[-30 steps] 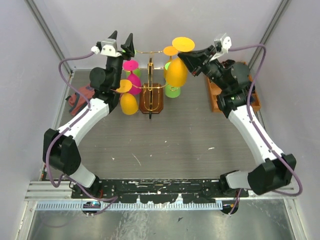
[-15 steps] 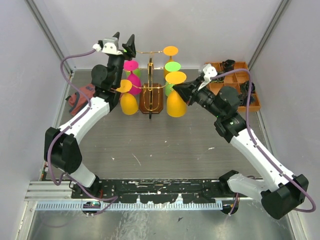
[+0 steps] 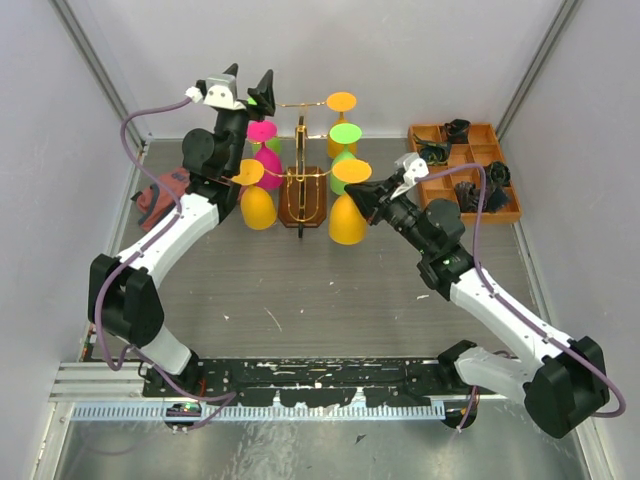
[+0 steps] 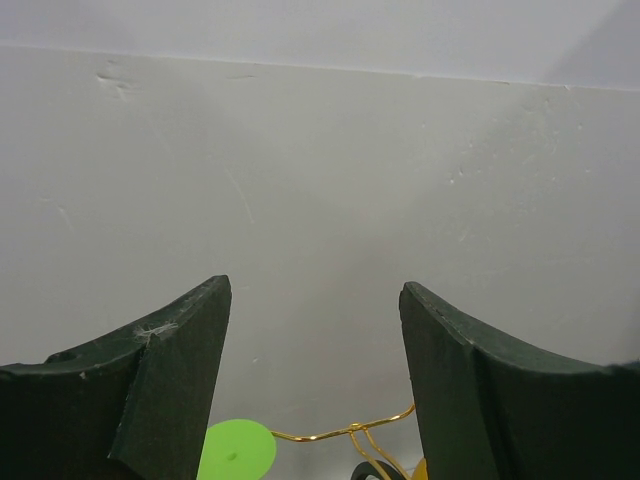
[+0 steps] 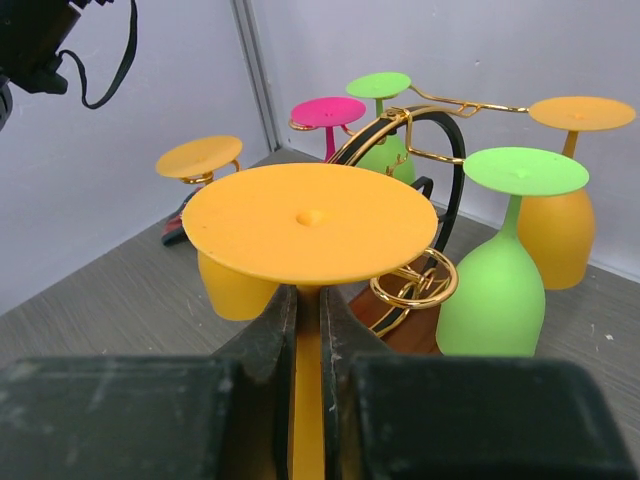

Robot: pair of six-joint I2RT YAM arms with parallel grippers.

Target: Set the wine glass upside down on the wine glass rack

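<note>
My right gripper (image 3: 370, 192) is shut on the stem of an orange wine glass (image 3: 347, 222), held upside down with its round foot (image 3: 352, 170) on top. The glass is well above the table, just right of the wine glass rack (image 3: 303, 190), a gold wire stand on a dark brown base. In the right wrist view the fingers (image 5: 272, 345) clamp the stem (image 5: 308, 400) under the foot (image 5: 310, 220), with a gold scroll (image 5: 415, 285) just behind. My left gripper (image 3: 250, 90) is open and empty, high above the rack's left side.
Inverted glasses stand round the rack: orange (image 3: 258, 207) and pink (image 3: 268, 165) on the left, green (image 3: 346, 133) and orange (image 3: 342, 101) at the back right. An orange compartment tray (image 3: 497, 213) sits far right. A dark red object (image 3: 160, 195) lies left.
My right arm has brought the orange glass down and toward the front, from higher above the rack's right side to beside it. The left arm has barely moved.
</note>
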